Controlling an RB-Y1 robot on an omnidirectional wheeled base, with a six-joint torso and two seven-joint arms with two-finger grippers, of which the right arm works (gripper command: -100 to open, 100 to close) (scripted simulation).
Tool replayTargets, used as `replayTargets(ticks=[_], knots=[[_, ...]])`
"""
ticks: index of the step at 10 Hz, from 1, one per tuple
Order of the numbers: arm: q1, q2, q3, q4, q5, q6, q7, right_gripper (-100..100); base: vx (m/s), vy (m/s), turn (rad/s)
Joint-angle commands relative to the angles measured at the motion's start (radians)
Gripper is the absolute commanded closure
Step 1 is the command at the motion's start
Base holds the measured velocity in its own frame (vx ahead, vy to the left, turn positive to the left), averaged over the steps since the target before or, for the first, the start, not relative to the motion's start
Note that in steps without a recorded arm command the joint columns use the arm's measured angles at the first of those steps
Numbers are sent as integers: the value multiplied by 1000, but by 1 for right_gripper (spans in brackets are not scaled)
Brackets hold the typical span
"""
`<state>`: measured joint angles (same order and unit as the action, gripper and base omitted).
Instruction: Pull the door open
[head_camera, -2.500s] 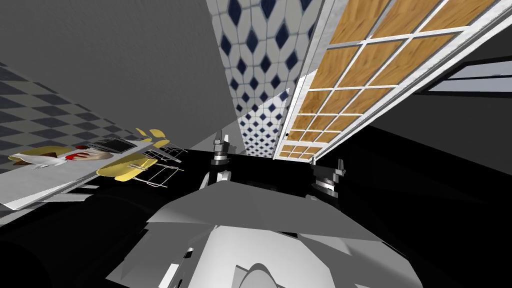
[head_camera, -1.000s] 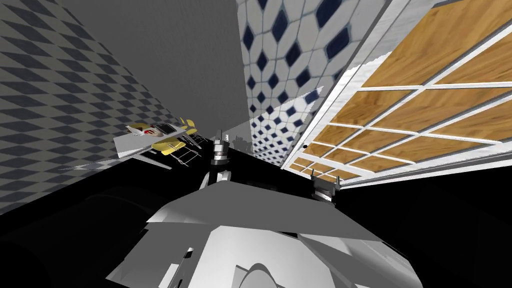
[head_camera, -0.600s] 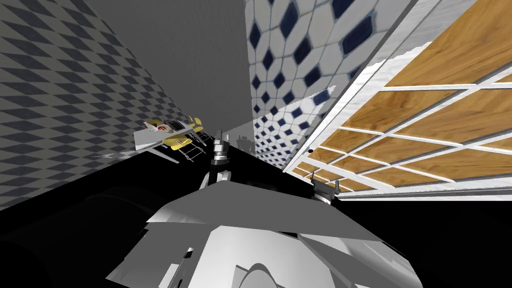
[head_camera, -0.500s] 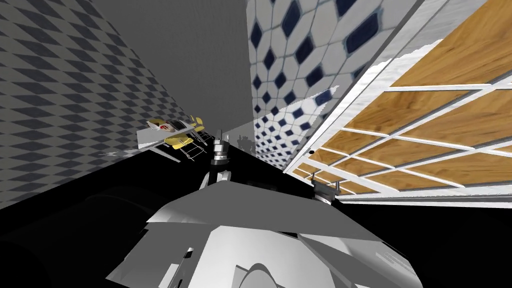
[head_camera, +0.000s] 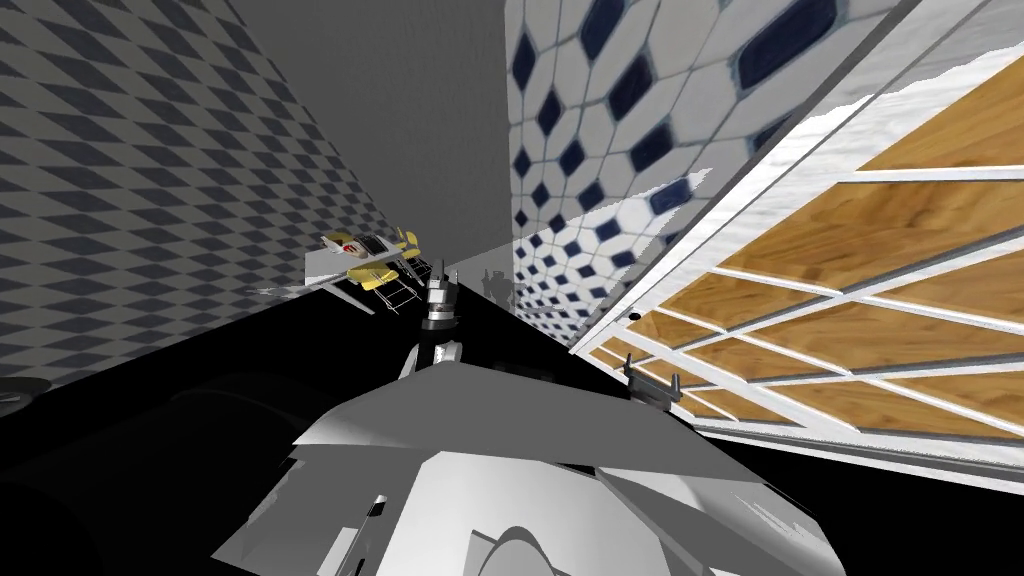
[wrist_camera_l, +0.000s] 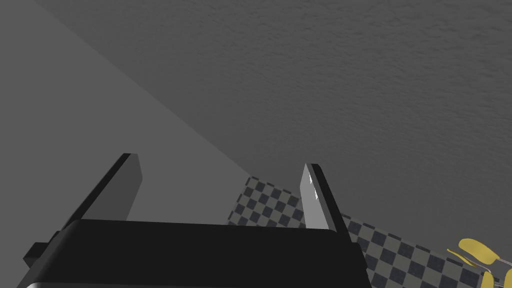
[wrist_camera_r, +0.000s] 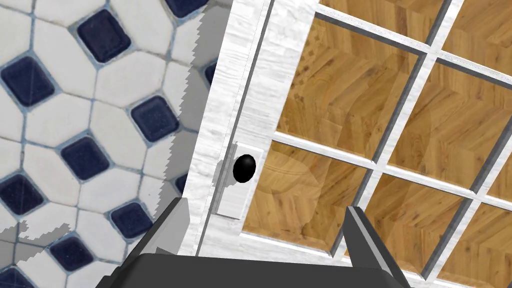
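The door (head_camera: 820, 290) is a white frame with a grid of wood-coloured panes, slanting across the right of the head view; it appears again in the right wrist view as the door (wrist_camera_r: 380, 120). Its small black knob (wrist_camera_r: 244, 168) sits on a white plate near the door's edge, also seen as a black dot, the knob (head_camera: 634, 317). My right gripper (wrist_camera_r: 267, 220) is open, pointing at the door with the knob a short way ahead, nearer its one finger. The right gripper (head_camera: 651, 381) sits at about the height of the door's knob. My left gripper (wrist_camera_l: 220, 192) is open and holds nothing, the left gripper (head_camera: 440, 275) raised ahead.
A wall of white and dark blue tiles (head_camera: 620, 140) adjoins the door's knob side. A grey table (head_camera: 350, 265) with yellow chairs (head_camera: 385, 278) stands far off to the left by a chequered wall (head_camera: 120, 180). The floor is a black area.
I have driven and turned toward the door: it has grown and swung across the right of the view, while the table and chairs have shrunk into the distance. My left arm keeps its pose, while the right has lowered.
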<state>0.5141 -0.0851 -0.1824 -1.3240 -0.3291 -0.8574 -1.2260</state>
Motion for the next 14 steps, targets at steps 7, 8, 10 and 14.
replayTargets(ticks=[7,8,10,14], knots=[[5,18,-13,126,-49,-41,-143,-100,62,-79,182],[5,22,-16,150,-58,-49,-169,-100,68,-123,129],[4,28,-20,183,-71,-59,-205,-100,78,-111,177],[4,40,-27,241,-93,-77,-266,-100,49,-87,152]])
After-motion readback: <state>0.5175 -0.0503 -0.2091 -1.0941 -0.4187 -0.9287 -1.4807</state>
